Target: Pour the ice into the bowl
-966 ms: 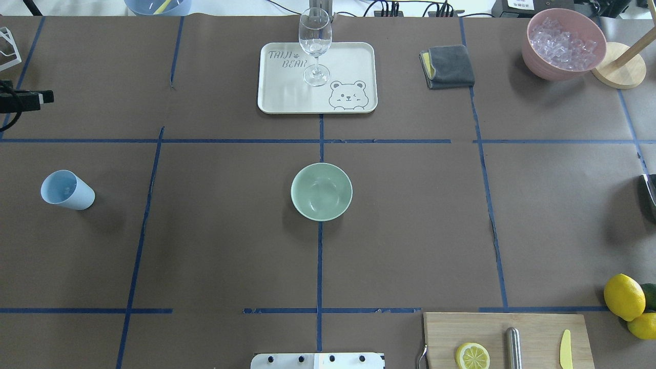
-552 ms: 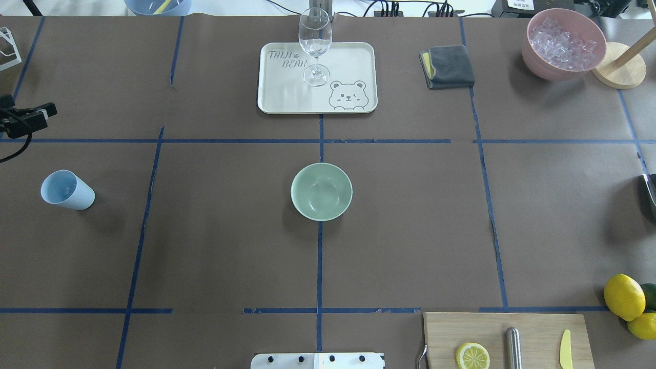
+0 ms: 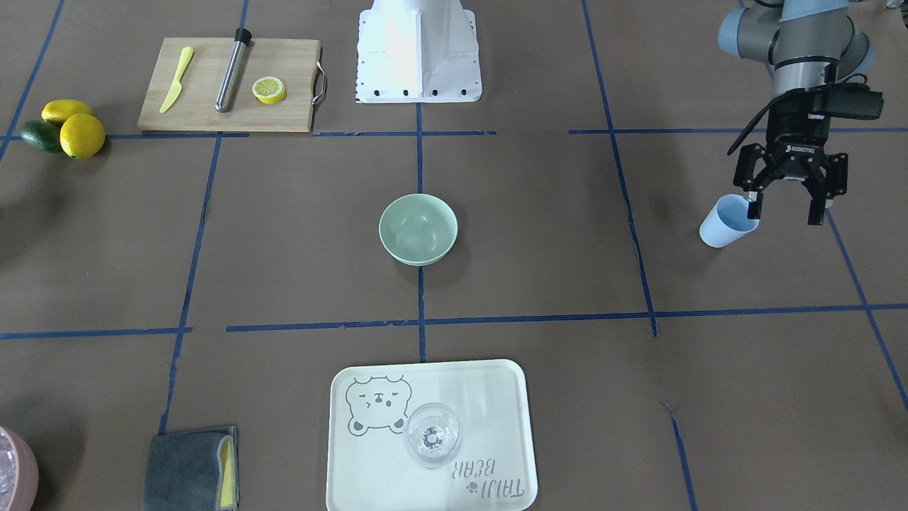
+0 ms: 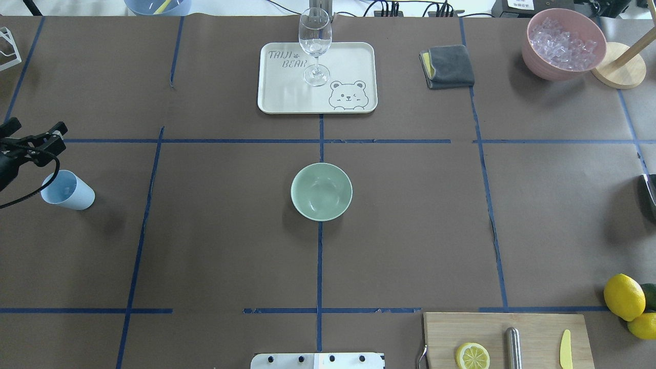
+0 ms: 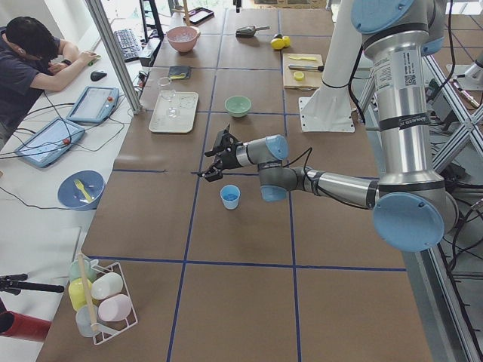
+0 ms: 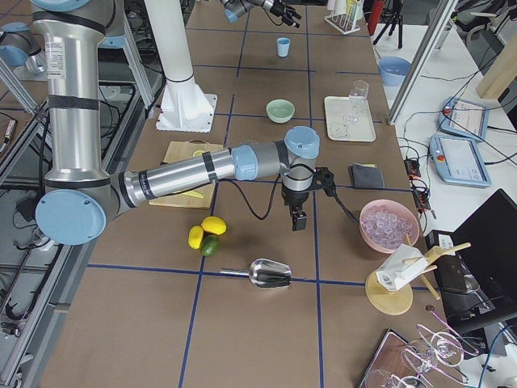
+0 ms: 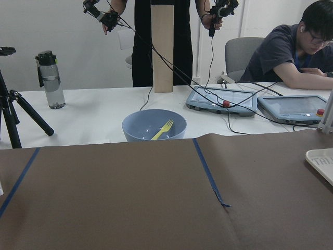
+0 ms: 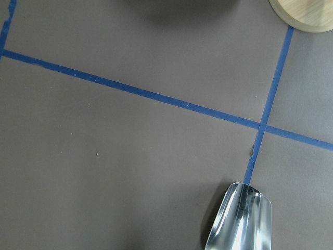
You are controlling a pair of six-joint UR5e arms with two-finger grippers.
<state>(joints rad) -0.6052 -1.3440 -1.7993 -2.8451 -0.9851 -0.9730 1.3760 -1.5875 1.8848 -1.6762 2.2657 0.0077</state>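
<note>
The pale mint-green bowl point(image 4: 321, 191) stands empty at the table's middle; it also shows in the front view point(image 3: 418, 228). The ice point(image 4: 564, 38) is a heap of clear cubes in a pink container point(image 4: 533, 56) at the far right. My left gripper point(image 3: 784, 213) is open and empty, hovering just beside a light blue cup point(image 3: 725, 223), which also shows in the overhead view point(image 4: 69, 190). I see no ice in the cup. My right gripper point(image 6: 296, 220) points down over bare table near the pink container point(image 6: 389, 245); it is open.
A metal scoop point(image 6: 266, 273) lies near the right arm and shows in the right wrist view point(image 8: 239, 219). A tray point(image 4: 353, 56) with a wine glass point(image 4: 314, 43), a grey cloth point(image 4: 451, 65), a cutting board point(image 4: 538, 328) and lemons point(image 4: 624, 296) sit around the edges.
My left gripper has moved in from the left edge toward the light blue cup and turned. The bowl, cup and ice have not moved.
</note>
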